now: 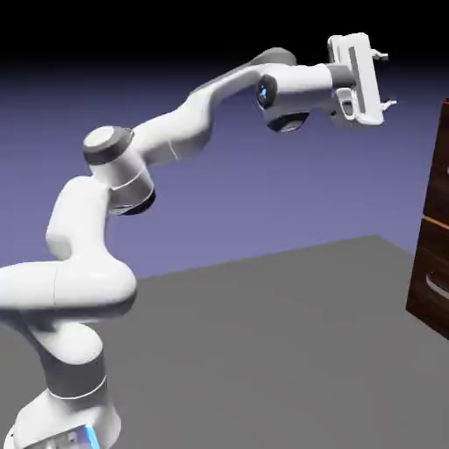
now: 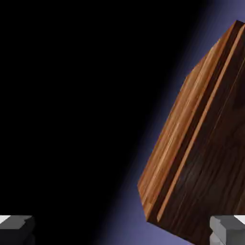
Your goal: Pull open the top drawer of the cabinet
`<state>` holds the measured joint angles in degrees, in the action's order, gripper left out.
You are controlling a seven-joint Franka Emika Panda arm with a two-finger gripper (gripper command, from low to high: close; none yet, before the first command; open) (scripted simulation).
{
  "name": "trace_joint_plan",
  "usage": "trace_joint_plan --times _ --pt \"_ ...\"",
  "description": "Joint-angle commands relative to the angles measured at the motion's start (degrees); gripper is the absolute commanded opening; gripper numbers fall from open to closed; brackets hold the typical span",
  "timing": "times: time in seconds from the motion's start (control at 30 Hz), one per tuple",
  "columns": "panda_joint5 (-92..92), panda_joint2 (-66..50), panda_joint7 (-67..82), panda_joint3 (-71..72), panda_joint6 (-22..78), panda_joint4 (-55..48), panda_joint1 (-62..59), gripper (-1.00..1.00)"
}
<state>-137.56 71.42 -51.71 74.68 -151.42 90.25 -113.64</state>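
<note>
Pincer: pincer point(image 1: 387, 81) stood wide apart and held nothing; both grey fingertips point(image 2: 228, 229) showed at the bottom corners of the hand view with only empty space between them.
Pincer attitude: roughly level, fingers aimed toward the cabinet side, high above the surface point(image 1: 263, 333).
Cabinet: cabinet point(image 1: 434, 237) sat ahead of and below the pincer, cut off by the picture edge; well apart, no contact.
Top drawer: top drawer point(image 1: 438, 167) lay ahead of the pincer and somewhat lower. Its handle could not be seen in either view.
Hand view: cabinet appeared tilted and off to one side, showing a lighter panel, a dark grained face and thin orange seams; not centred between the fingertips.
Step in hand (judged): approach, not yet at the drawer.
To do it well (judged): keep the fingers wide, drop to the height of the top front, square the hand to that face so it centres between the tips, then find its handle before closing. Pull straight out along the drawer's travel, not sideways.
Risk (judged): catching the lower handle point(image 1: 436, 282) instead.
Counts: arms, one; pincers, one; fingertips visible, two; cabinets, one; pale handles visible, one; drawer fronts in the exterior view, at least two.
</note>
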Motion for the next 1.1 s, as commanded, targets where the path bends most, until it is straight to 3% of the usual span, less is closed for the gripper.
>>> trace_joint_plan --times 0.0,0.3,0.7,0.73,1.07 --pt "-2.50 0.70 -0.17 1.35 0.41 -1.28 -2.07 0.00" --pt "-24.34 6.86 -1.64 13.22 4.00 -12.52 -20.23 0.00" --pt "-21.51 9.75 -9.07 13.78 -4.90 -34.99 -33.47 0.00" --pt "-21.51 9.75 -9.07 13.78 -4.90 -34.99 -33.47 -1.00" --pt "-24.32 8.45 -3.94 12.44 2.77 -16.31 -22.59 -1.00"
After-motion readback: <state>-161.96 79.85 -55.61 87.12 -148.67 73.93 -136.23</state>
